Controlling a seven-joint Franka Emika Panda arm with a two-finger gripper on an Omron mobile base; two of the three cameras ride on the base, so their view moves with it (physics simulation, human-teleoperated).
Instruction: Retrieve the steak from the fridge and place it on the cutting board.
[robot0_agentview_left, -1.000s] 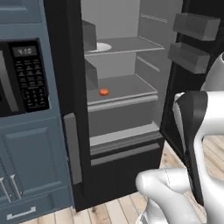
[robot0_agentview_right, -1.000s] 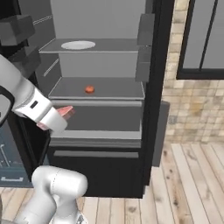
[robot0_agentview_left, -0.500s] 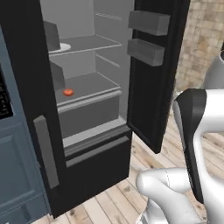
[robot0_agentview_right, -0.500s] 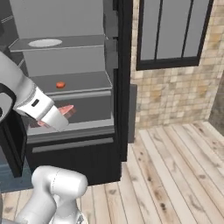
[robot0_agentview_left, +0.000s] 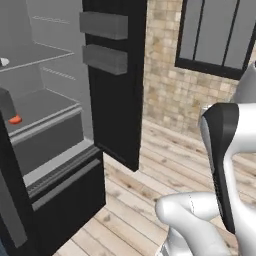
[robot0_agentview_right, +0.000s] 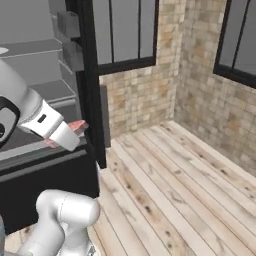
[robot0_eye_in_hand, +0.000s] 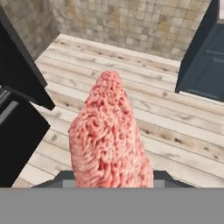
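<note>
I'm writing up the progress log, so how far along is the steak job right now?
Done: the steak is out of the open fridge, held in the gripper. In hand: it hangs over the wooden floor, beside the fridge. Left: reaching the cutting board and setting the steak on it.

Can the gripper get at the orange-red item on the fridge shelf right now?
Probably not. The gripper is shut on the steak, and it faces the wooden floor, away from the orange-red item on the fridge shelf.
</note>
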